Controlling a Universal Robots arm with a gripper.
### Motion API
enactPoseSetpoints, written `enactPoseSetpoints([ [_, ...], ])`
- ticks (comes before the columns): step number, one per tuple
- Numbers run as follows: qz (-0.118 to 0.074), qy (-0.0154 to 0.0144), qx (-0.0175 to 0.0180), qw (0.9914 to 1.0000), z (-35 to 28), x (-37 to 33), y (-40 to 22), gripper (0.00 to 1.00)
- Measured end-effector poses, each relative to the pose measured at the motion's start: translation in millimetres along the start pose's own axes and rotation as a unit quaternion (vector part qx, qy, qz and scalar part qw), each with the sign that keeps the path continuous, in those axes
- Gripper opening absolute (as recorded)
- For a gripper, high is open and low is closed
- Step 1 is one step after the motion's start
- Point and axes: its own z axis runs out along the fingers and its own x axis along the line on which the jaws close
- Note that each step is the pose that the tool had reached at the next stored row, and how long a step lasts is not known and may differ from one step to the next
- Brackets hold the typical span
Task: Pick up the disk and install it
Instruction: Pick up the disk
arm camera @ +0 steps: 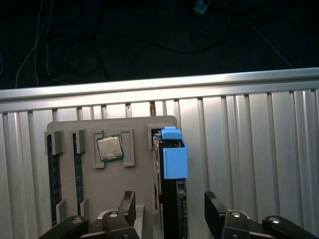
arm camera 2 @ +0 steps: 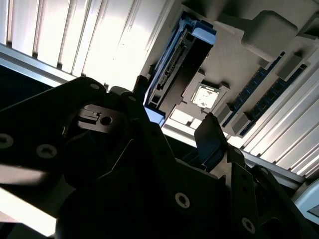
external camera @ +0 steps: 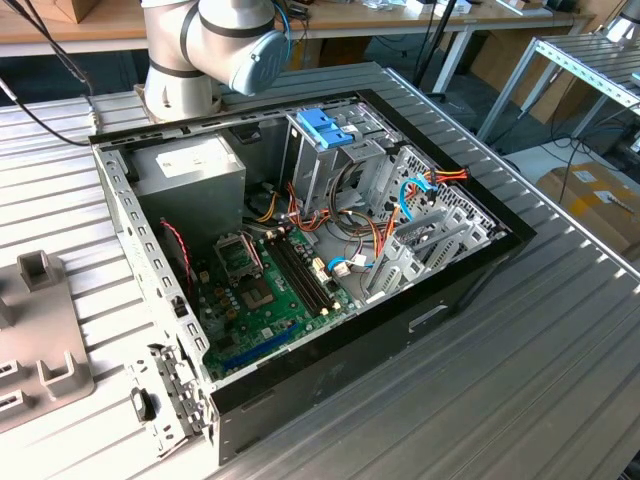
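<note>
The disk [arm camera: 173, 164] stands on edge in a slot of a grey holder plate [arm camera: 139, 199], with a blue plastic rail at its near end. In the first wrist view my gripper [arm camera: 171, 205] is open and straddles the disk, one dark finger [arm camera: 127, 205] on each side with a gap to the drive. The second wrist view shows the disk [arm camera 2: 174, 69] edge-on beyond the gripper [arm camera 2: 174, 132] and its fingers [arm camera 2: 209, 139]. The open computer case [external camera: 470, 270] lies on the ribbed metal table, and its metal drive cage [external camera: 330, 160] carries a blue latch.
The holder plate also carries a processor chip [arm camera: 109, 148] and memory sticks [arm camera: 54, 174]. Inside the case are a green motherboard [external camera: 270, 290], a grey power-supply box [external camera: 190, 170] and loose cables [external camera: 420, 185]. The arm's base [external camera: 190, 50] stands behind the case.
</note>
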Motion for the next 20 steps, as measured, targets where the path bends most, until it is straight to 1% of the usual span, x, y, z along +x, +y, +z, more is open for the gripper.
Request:
enactPoseSetpoints([
  [4, 0.000, 0.0000, 0.0001, 1.00000, 1.0, 0.0, 0.0, 0.66],
  [6, 0.000, 0.0000, 0.0000, 1.00000, 2.8, 0.1, 0.0, 0.66],
  [9, 0.000, 0.0000, -0.0001, 1.00000, 7.0, 0.1, -0.1, 0.66],
  [17, 0.000, 0.0000, -0.0001, 1.00000, 22.5, 0.4, -0.4, 0.66],
  [19, 0.000, 0.0000, 0.0000, 1.00000, 30.3, 0.6, -0.5, 0.66],
  [20, 0.000, 0.0000, 0.0000, 1.00000, 32.9, 0.6, -0.5, 0.66],
])
